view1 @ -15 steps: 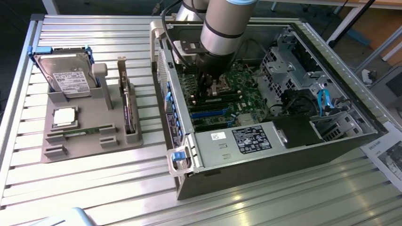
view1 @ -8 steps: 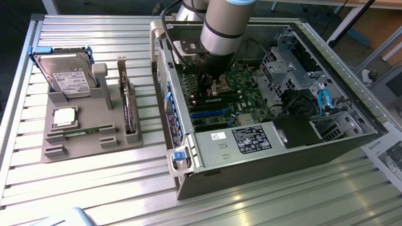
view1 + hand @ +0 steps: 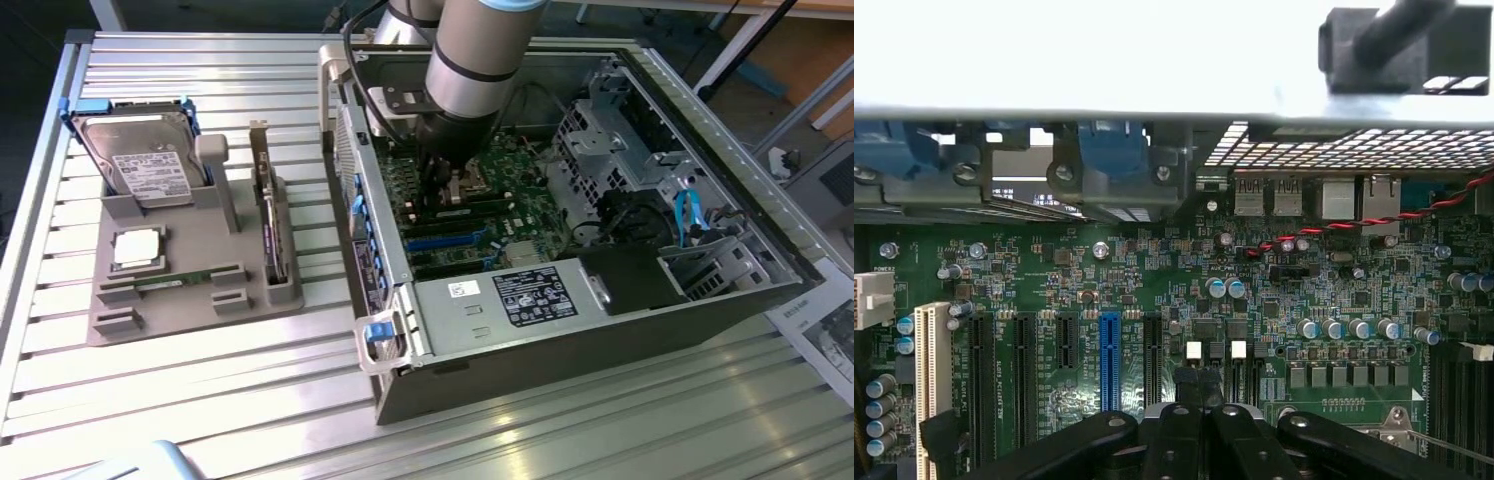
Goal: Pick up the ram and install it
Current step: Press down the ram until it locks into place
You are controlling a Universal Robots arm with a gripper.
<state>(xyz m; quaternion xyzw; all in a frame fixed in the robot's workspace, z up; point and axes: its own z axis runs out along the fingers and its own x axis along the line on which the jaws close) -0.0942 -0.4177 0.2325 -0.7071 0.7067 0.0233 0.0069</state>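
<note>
On a slatted metal bench, the closed, empty hand is hanging inside the open computer case above the green motherboard, while the ram is lying in the grey parts holder, well apart.

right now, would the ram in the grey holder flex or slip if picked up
The ram is a thin circuit-board strip: probably stiff, light, yet fragile if bent. It sits slotted in the grey holder, so may bind if tilted.
</note>
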